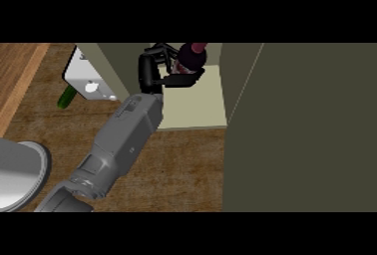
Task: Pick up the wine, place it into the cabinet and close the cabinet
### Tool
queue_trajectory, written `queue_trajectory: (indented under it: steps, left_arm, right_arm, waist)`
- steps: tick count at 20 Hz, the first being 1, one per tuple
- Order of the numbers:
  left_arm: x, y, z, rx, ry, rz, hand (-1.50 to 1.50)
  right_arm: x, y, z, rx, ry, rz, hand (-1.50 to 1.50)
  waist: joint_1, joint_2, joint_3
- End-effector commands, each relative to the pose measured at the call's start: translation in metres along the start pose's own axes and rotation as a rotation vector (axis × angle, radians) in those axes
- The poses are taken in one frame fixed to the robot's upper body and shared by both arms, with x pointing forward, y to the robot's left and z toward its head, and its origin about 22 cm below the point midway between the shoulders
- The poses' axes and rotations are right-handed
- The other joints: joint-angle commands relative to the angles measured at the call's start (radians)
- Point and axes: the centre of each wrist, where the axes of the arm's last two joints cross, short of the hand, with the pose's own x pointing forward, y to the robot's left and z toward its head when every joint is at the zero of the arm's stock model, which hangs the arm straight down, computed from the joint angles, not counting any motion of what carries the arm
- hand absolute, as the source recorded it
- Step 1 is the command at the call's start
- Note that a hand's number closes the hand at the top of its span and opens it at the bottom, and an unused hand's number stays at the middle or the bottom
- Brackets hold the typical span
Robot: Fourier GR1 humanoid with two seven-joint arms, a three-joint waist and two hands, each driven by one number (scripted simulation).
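One wine [193, 54], one cabinet [193, 99], one hand [158, 69] visible, which side unclear; one green object [66, 98] by white panel [90, 74] at left; one grey round thing [22, 174] at lower left; dark door [302, 129] fills right, shelf opening narrow; forearm angled up from lower left, fingers curled round wine inside cabinet above pale shelf.

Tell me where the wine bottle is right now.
In the head view, the wine bottle is top centre, inside the open cabinet, held by the hand.
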Motion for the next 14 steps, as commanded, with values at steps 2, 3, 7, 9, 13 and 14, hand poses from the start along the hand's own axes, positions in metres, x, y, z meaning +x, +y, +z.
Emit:
queue_trajectory:
  steps: [2, 3, 7, 9, 13, 14]
  left_arm:
    - [-0.013, 0.014, 0.003, 0.051, 0.052, 0.096, 1.50]
    - [0.004, -0.001, -0.008, 0.059, 0.074, 0.102, 1.50]
    - [0.003, -0.001, -0.009, 0.046, 0.056, 0.095, 1.50]
    - [-0.002, 0.007, -0.009, 0.065, 0.046, 0.085, 1.50]
    - [-0.002, 0.012, -0.012, 0.054, 0.077, 0.075, 1.50]
    - [-0.019, 0.012, 0.004, 0.050, 0.055, 0.075, 1.50]
  right_arm:
    - [0.022, 0.014, 0.024, 0.012, -0.044, -0.036, -1.50]
    - [0.007, 0.005, 0.009, 0.024, -0.053, -0.041, -1.50]
    - [0.004, 0.005, 0.015, 0.014, -0.044, -0.028, -1.50]
    - [0.011, 0.001, 0.011, 0.026, -0.044, -0.035, -1.50]
    - [0.018, 0.004, 0.021, 0.046, -0.044, -0.024, -1.50]
    - [0.011, 0.010, 0.012, 0.047, -0.045, -0.030, -1.50]
  waist:
    - [0.004, -0.002, -0.002]
    - [-0.008, 0.004, -0.001]
    - [-0.008, 0.005, -0.001]
    - [-0.004, 0.006, -0.001]
    - [-0.014, 0.005, -0.001]
    - [-0.011, 0.008, -0.001]
